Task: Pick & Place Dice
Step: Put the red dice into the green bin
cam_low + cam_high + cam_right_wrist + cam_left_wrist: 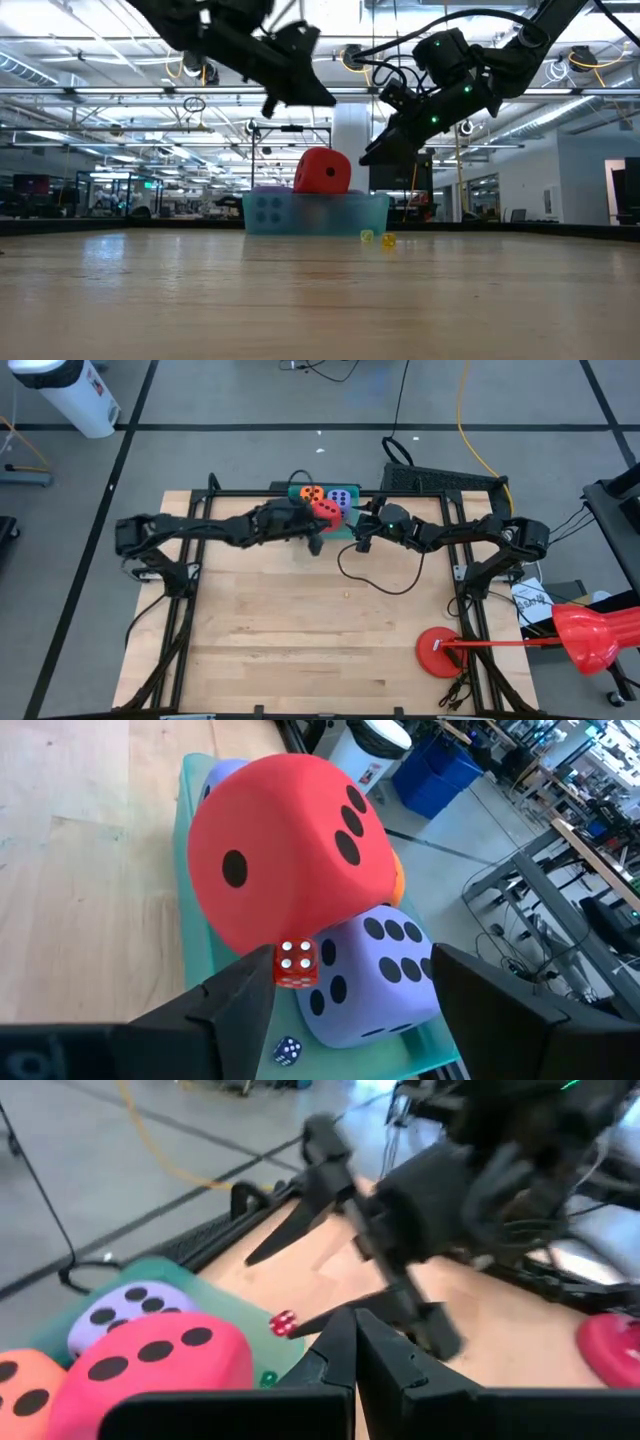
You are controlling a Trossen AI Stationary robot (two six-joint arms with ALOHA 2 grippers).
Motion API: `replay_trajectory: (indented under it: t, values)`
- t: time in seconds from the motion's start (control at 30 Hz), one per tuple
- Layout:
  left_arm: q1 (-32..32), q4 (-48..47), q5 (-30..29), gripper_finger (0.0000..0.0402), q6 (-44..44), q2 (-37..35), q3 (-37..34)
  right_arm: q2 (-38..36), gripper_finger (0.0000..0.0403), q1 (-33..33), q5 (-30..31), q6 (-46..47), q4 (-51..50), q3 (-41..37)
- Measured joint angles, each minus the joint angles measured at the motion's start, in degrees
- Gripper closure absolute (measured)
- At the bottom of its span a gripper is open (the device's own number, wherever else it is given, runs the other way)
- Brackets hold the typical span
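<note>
Right pincer (345, 995) stands open directly above the teal tray (195, 935), red die (290, 850) just ahead between its fingers, atop the purple die (375, 975). Left pincer (355, 1345), closed and empty, hovers alongside; the right looks nearer.

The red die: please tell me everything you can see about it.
The red die is a large, soft-looking cube with rounded corners and black pips; faces showing one and three pips are visible. It sits tilted on top of the other dice, resting on a purple die and against an orange one, inside the teal tray. No end effector touches it.
</note>
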Motion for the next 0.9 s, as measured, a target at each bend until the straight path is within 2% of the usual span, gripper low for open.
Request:
replay_trajectory:
  t: [0.43, 0.63, 0.9]
  values:
    - [3.6, -2.4, 8.0, 0.04, -0.6, 16.3, 14.9, 0.0, 0.0149, 0.0, -2.7, 1.0, 4.6, 0.0]
    - [3.9, -8.1, 8.3, 0.04, 0.7, 20.1, 20.1, 0.0, 0.0149, 0.0, -0.3, 0.5, 5.3, 0.0]
    - [5.4, -11.4, 6.3, 0.04, 0.0, 20.4, 20.3, 0.0, 0.0149, 0.2, 2.9, -0.6, 3.9, 0.0]
